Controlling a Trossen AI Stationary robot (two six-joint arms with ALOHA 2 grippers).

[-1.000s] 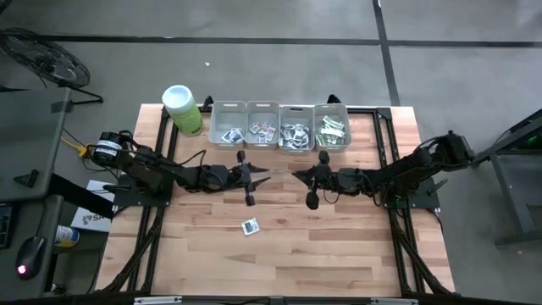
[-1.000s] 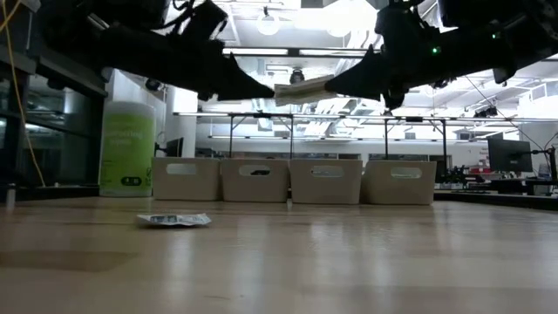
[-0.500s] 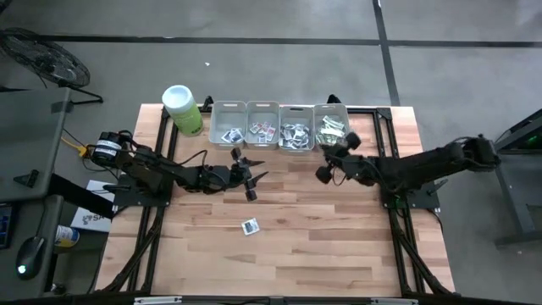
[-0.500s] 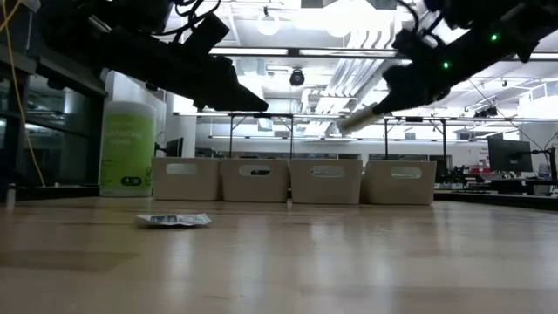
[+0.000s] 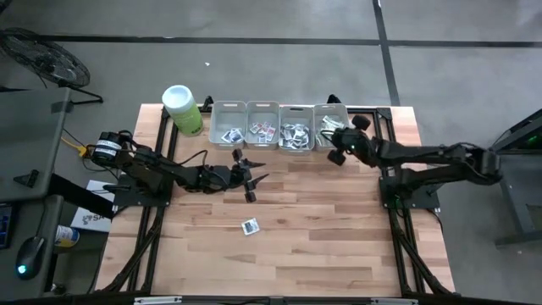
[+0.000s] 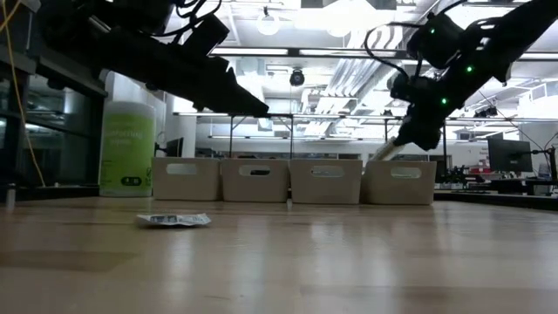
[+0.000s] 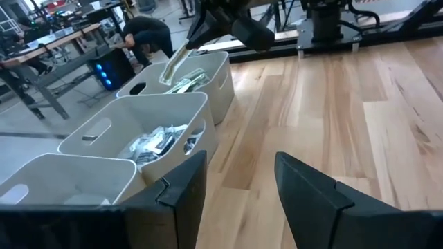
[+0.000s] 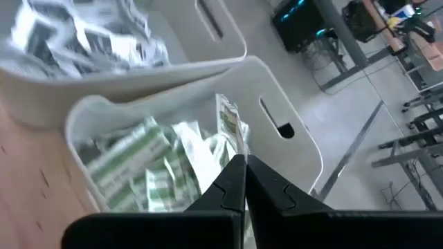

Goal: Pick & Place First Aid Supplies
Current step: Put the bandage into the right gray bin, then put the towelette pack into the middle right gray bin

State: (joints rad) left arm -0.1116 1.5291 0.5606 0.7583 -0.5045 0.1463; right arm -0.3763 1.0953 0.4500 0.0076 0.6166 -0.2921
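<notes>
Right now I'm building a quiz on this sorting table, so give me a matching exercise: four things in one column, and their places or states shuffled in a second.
Things:
1. right gripper
2. left gripper
3. lime-green canister
4. lone packet

Places or states:
A. lying flat on the bare wood, apart from the bins
B. open and empty, above the table's middle
C. shut on a green-and-white strip above the rightmost bin
D. standing upright left of the row of bins

Pairs: 1-C, 2-B, 3-D, 4-A
</notes>
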